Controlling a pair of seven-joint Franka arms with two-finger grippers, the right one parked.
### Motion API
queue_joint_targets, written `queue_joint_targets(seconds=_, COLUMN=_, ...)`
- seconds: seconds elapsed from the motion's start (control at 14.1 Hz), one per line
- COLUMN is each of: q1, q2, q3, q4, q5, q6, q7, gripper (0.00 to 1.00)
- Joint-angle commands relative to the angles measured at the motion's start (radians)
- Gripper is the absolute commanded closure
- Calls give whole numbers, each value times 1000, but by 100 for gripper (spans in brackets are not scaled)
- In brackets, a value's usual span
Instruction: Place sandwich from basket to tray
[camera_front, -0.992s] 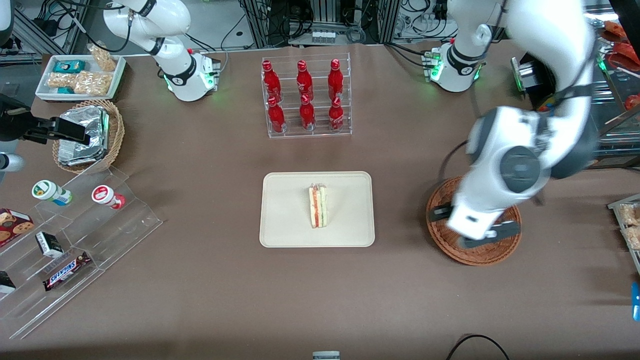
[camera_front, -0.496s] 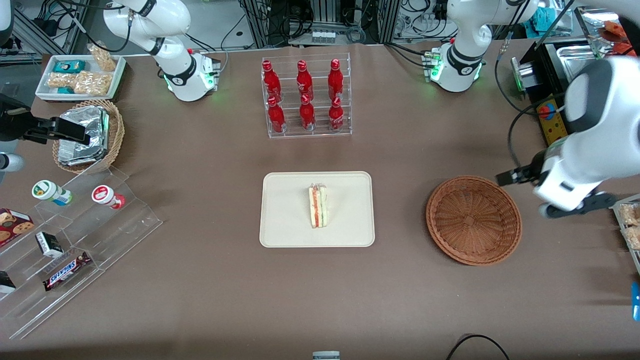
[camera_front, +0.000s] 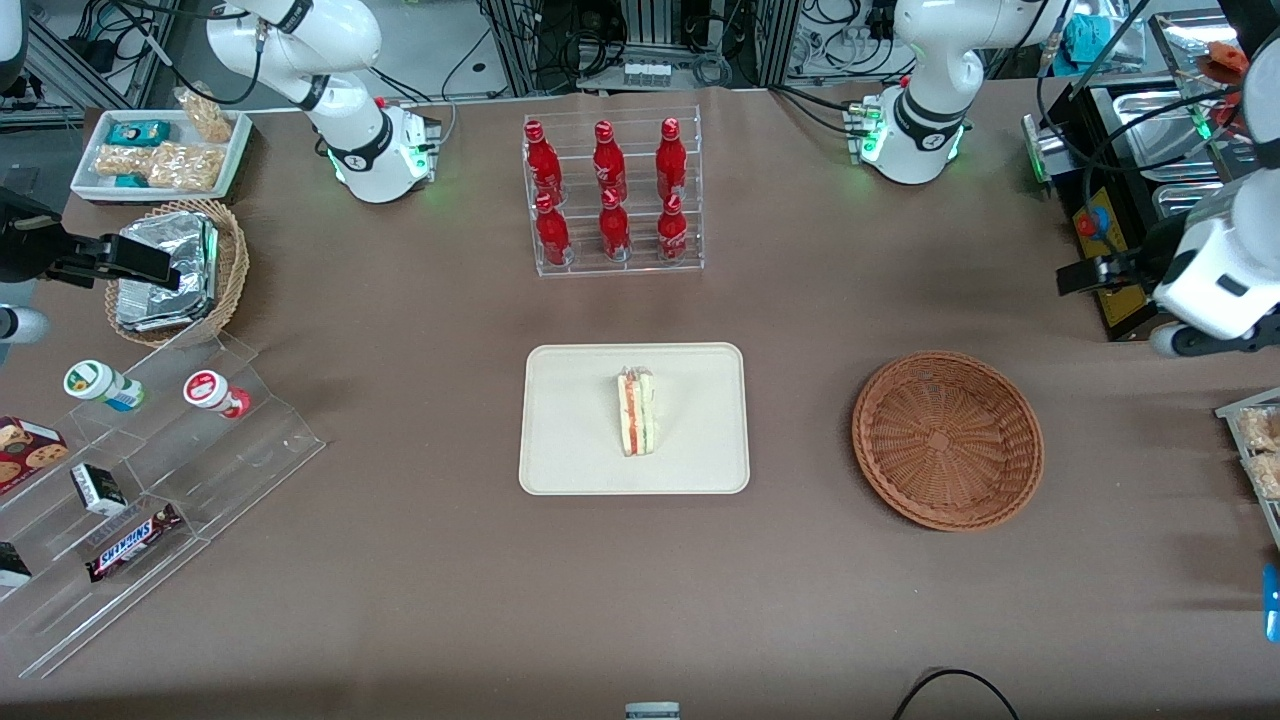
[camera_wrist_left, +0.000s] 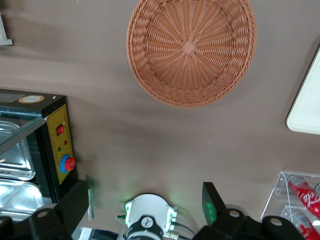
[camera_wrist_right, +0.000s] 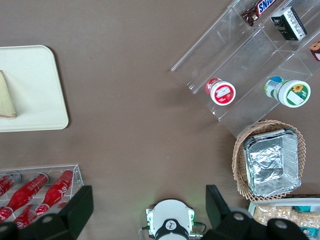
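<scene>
I see the sandwich (camera_front: 636, 411) standing on edge near the middle of the tray (camera_front: 570, 440), at the centre of the front view. The basket (camera_front: 947, 439) sits well apart from the tray, toward the working arm's end of the table, with nothing in it. My gripper (camera_front: 1125, 305) hangs at the right edge of the front view, farther from the camera than the basket and above the table's edge; its fingers (camera_wrist_left: 212, 205) are spread wide with nothing between them, which the left wrist view shows plainly. That wrist view also takes in the basket's (camera_wrist_left: 190, 50) bare woven floor and a black control box (camera_wrist_left: 59, 150) with a red button. The front view shows a rack of red bottles (camera_front: 610, 195) and, at lower left, a bar reading SNICKERS (camera_front: 133, 541).
</scene>
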Motion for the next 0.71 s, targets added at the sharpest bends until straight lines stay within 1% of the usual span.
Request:
queue_joint_targets(seconds=0.0, q1=13, q2=-34, q3=-11, q4=3, q5=1, q6=-30, q7=23, gripper=0)
queue_joint_targets(seconds=0.14, q1=13, q2=-25, q3=-11, q4=30, q5=-10, q6=-32, q7=18, gripper=0)
queue_joint_targets(seconds=0.64, q1=-7, q2=-33, q3=-18, q4=32, q5=-13, q6=-21, q7=18, gripper=0)
